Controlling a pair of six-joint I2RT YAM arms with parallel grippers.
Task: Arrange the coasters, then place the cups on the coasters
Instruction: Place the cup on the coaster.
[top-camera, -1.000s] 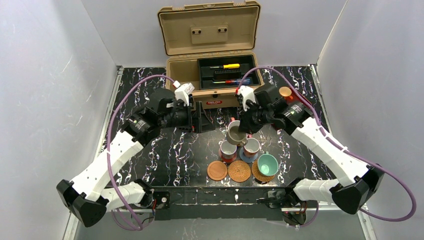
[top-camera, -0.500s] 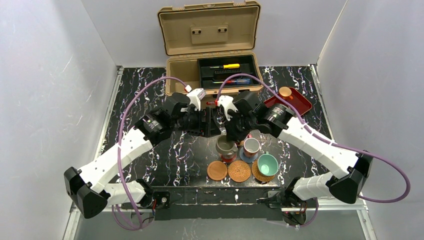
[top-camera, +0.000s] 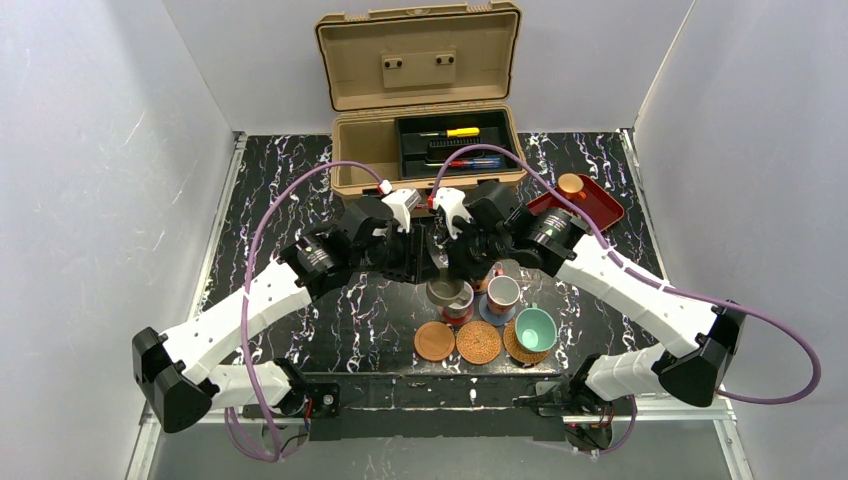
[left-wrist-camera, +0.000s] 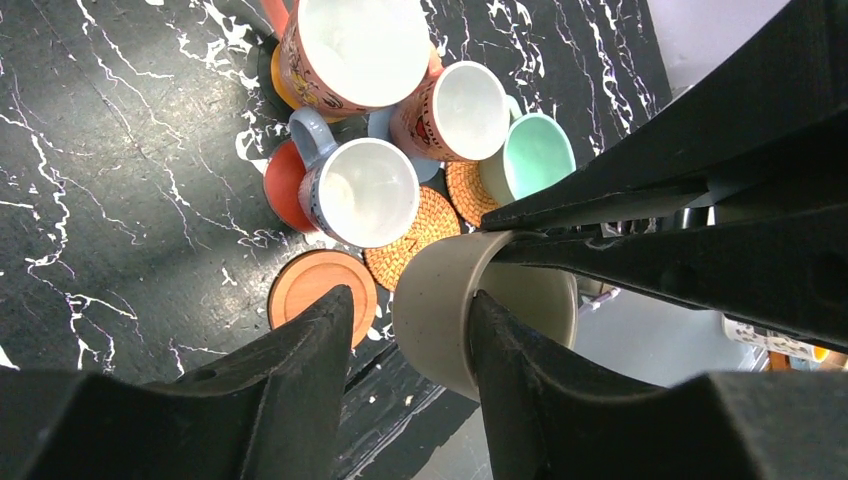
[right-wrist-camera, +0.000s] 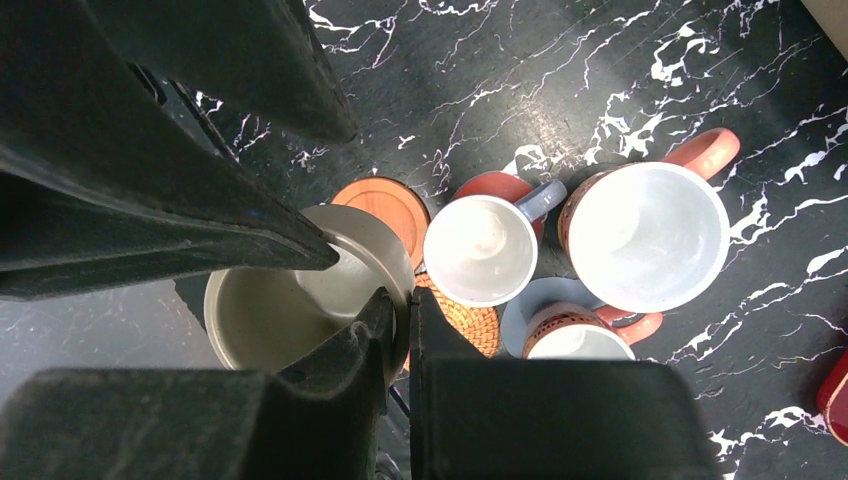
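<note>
Above the standing cups (top-camera: 503, 294), the right gripper (right-wrist-camera: 400, 312) pinches the grey-olive cup (right-wrist-camera: 285, 325) by its rim, its arm reaching inward. The left gripper (left-wrist-camera: 410, 300) straddles the cup's wall, whether gripping I cannot tell, its arm mirroring opposite.

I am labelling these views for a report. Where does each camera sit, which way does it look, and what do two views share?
Top: above and behind, looking down at the table; left arm and right arm show.
Left wrist: on the left arm, looking down past its fingers at the grey cup.
Right wrist: on the right arm, looking down; its fingers pinch that cup's rim.
Shared: all three show the grey cup.
</note>
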